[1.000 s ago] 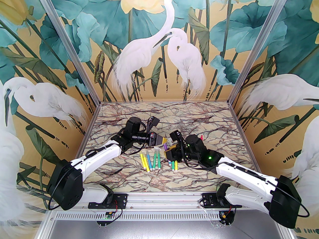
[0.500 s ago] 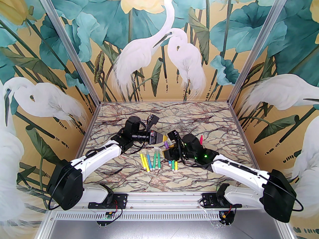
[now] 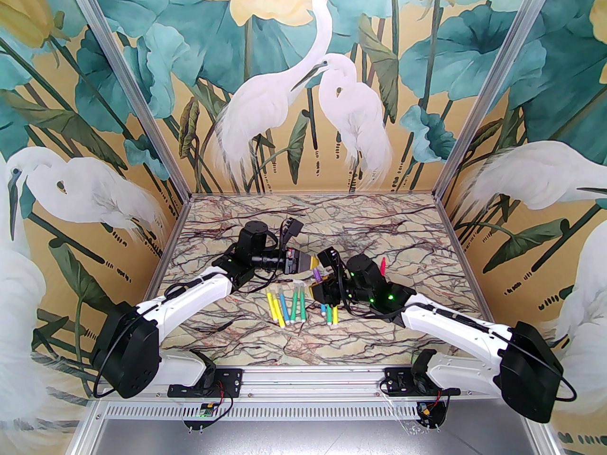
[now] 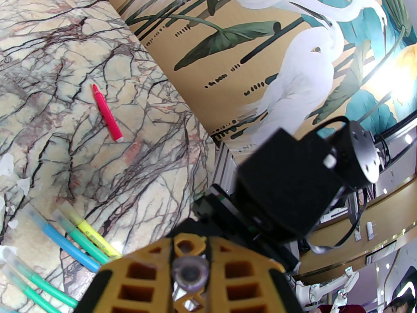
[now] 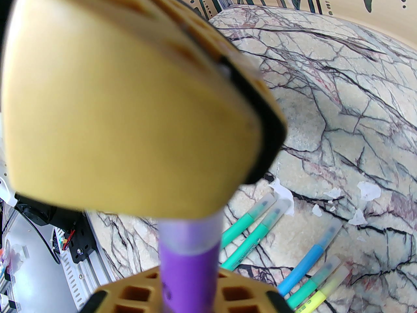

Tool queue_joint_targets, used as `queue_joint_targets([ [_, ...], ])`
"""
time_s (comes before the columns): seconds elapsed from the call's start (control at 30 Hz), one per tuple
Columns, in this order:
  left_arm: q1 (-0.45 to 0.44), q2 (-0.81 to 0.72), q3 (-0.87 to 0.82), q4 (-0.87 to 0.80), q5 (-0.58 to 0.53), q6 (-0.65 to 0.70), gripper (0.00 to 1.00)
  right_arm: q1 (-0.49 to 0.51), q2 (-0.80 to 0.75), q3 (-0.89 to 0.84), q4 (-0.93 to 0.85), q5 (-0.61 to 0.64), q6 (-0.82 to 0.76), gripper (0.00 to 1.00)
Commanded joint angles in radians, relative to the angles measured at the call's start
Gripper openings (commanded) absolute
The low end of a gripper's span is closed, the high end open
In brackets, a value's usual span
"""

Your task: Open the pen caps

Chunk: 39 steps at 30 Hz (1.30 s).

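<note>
Pen caps are small and clear, and most of them sit on the pens that lie side by side on the tabletop, near the middle and close to both hands. A few more pens lie just beside them, partly under the right arm. One purple pen is up off the tabletop, between the two hands. The right hand is closed around the purple body of this pen. The left hand is closed on the cap at the pen's tip, and the round end of that cap peeks out between its yellow fingers. The cap is on the pen, with purple showing through the clear plastic. The two hands point at each other and are very close. A pink pen lies alone on the tabletop, well apart from the others, on the far side of the right arm. Its pointed tip is bare.
</note>
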Motion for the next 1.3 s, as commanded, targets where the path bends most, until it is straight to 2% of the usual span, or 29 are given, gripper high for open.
queue_joint_targets([
  [0.0, -0.007, 0.013, 0.005, -0.019, -0.051, 0.011, 0.00, -0.002, 0.005, 0.020, 0.004, -0.001, 0.006, 0.17],
  [0.43, -0.004, -0.001, 0.022, -0.060, -0.174, -0.009, 0.00, -0.002, -0.003, -0.002, -0.061, 0.016, -0.023, 0.01],
  [0.67, 0.020, -0.019, 0.019, -0.064, -0.201, -0.035, 0.00, -0.002, -0.023, -0.017, -0.079, 0.016, -0.037, 0.00],
  [1.27, 0.154, -0.141, -0.041, -0.110, -0.248, -0.060, 0.00, -0.002, -0.017, -0.045, -0.143, 0.003, -0.083, 0.00],
])
